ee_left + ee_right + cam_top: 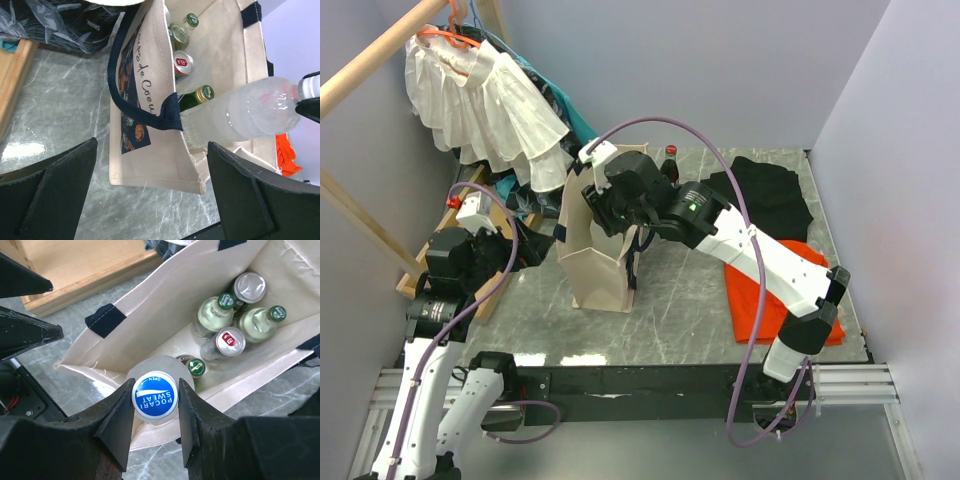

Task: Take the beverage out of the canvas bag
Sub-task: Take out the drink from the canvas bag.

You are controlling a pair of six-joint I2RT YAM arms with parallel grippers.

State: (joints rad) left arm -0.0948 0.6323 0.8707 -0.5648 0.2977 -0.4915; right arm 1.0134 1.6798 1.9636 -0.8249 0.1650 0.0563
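Right gripper (155,392) clamping a clear bottle (240,117) by its cap over the canvas bag (165,315), left gripper (152,150) spread wide beside it

bag | canvas bag (595,270): cream, boxy, navy strap handles, printed side panel; upright on the desk (690,300); mouth open || beverage | bottle (240,117): cloudy plastic, blue printed cap; cap up, neck clamped in the right tool (155,405); base inside the bag, below the rim
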